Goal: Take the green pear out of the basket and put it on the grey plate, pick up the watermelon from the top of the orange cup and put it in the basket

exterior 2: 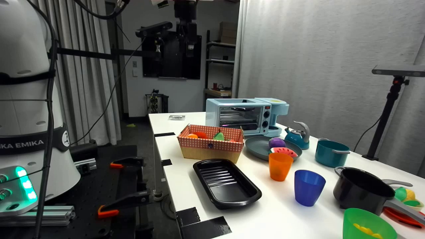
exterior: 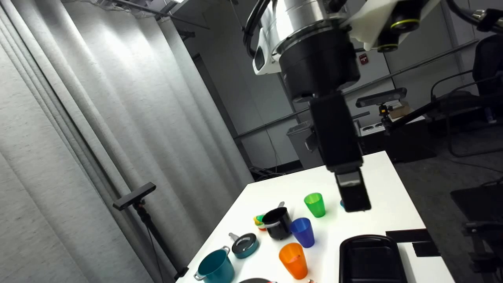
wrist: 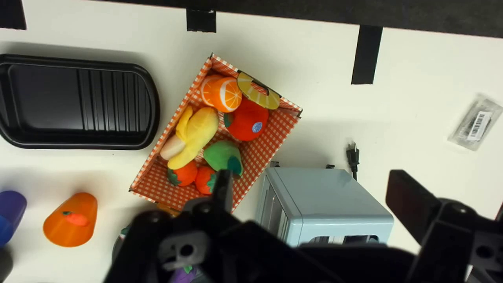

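Note:
The green pear [wrist: 220, 155] lies in the red-checked basket [wrist: 271, 145] among toy fruit; its green top [exterior 2: 218, 136] shows over the rim in an exterior view. Behind the orange cup [exterior 2: 280, 167], the watermelon slice [exterior 2: 285, 151] rests on the grey plate [exterior 2: 257, 146] beside a purple toy. From the wrist, the orange cup [wrist: 70, 224] has a small orange-red piece in it, and the plate is mostly hidden by my gripper [wrist: 310, 173]. The fingers stand wide apart with nothing between them. In both exterior views the gripper [exterior: 355, 202] hangs high above the table.
A light-blue toaster oven [exterior 2: 242, 116] stands beside the basket. A black tray [exterior 2: 227, 182] lies near the table edge. Farther along are the blue cup [exterior 2: 308, 187], green cup [exterior 2: 365, 225], black pot [exterior 2: 358, 189], teal pot [exterior 2: 328, 154] and teal kettle [exterior 2: 297, 137].

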`<state>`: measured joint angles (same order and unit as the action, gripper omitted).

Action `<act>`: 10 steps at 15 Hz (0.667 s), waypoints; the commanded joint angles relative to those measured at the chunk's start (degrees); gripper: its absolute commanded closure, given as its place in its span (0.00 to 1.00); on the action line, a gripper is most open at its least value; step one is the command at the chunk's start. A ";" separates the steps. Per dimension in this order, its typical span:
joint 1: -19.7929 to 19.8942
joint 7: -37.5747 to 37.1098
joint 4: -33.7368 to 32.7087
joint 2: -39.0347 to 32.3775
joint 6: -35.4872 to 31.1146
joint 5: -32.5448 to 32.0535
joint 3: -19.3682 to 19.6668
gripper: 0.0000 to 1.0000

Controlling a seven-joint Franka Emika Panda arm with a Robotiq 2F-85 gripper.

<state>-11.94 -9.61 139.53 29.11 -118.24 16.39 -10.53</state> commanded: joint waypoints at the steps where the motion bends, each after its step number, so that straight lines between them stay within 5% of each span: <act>1: 0.17 0.05 -0.12 0.00 0.18 0.05 -0.12 0.00; 10: 0.19 0.21 -0.19 -0.90 -0.21 0.24 -0.04 0.00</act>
<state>-11.94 -9.61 139.58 28.95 -118.24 16.39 -10.54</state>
